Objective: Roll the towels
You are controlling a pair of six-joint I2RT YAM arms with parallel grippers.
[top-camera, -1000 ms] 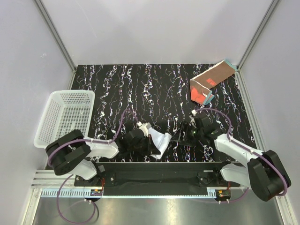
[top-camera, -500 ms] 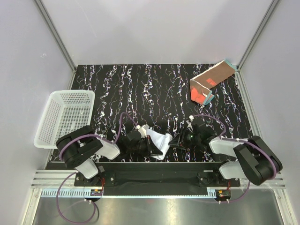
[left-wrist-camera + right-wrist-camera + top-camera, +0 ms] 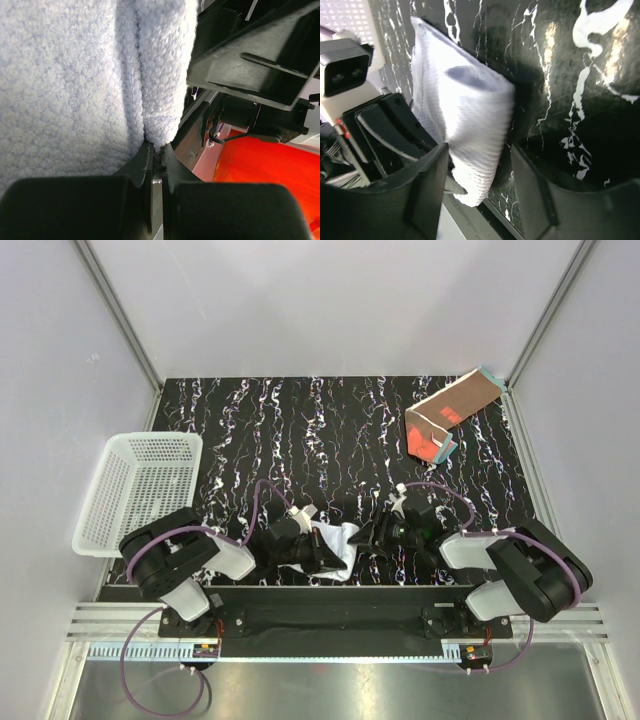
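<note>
Both grippers had met at lower centre: the right gripper had slid left, jaws parted astride the white towel, which the left gripper kept pinched tight, so rolling could probably begin. The rust-brown towel stayed upper right.

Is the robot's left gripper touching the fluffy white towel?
Touching. The left wrist view shows the left gripper pinched shut on the folded edge of the white towel.
</note>
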